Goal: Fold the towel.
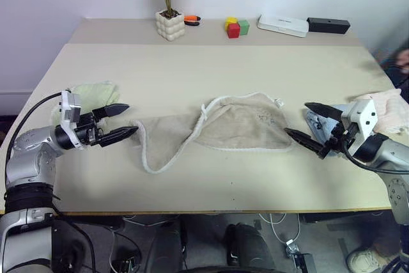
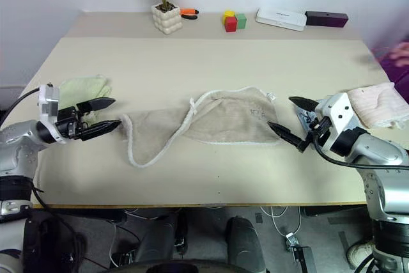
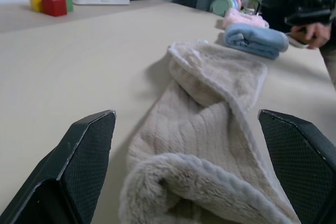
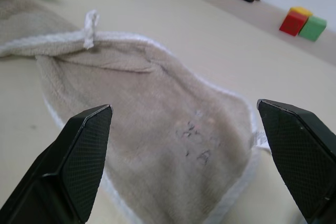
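Left gripper (image 1: 123, 121) open | right gripper (image 1: 308, 123) open | towel (image 1: 217, 129) crumpled between

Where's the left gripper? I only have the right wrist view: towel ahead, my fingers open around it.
Observer: The left gripper is at the opposite end of the towel, open, pointing at it, gripping nothing.
Operator: How does that end lie?
Observer: Bunched and rolled over on itself, narrower than your end.
Operator: Anything close to my right gripper?
Observer: A folded blue towel lies right beside the right gripper.
Operator: Anything past that?
Observer: A pink towel, further out on the same side.
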